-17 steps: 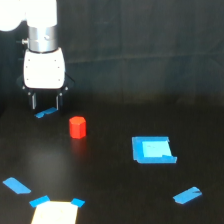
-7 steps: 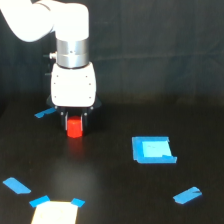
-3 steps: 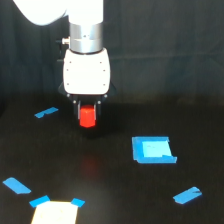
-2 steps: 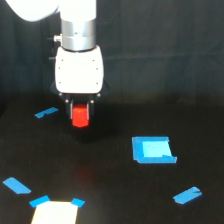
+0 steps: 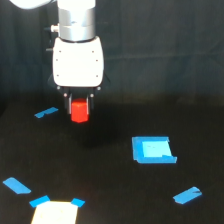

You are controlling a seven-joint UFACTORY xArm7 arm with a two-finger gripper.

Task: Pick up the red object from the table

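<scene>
The red object [image 5: 79, 111] is a small bright red-orange stubby block held between the fingers of my gripper [image 5: 79, 109], which is shut on it. It hangs clearly above the black table [image 5: 110, 195], toward the exterior view's left. The white arm body [image 5: 78, 59] rises straight above it. The fingers are dark and mostly hidden against the dark background.
Blue tape pieces lie on the table: one at the left [image 5: 46, 113], a blue-edged square [image 5: 153, 150] at the right, one at the lower right [image 5: 187, 195], one at the lower left [image 5: 16, 185]. A pale taped sheet [image 5: 54, 212] lies at the bottom edge.
The gripper moved over the red object, shut on it and lifted it off the table; in the last second it has risen and drifted slightly to the exterior view's left.
</scene>
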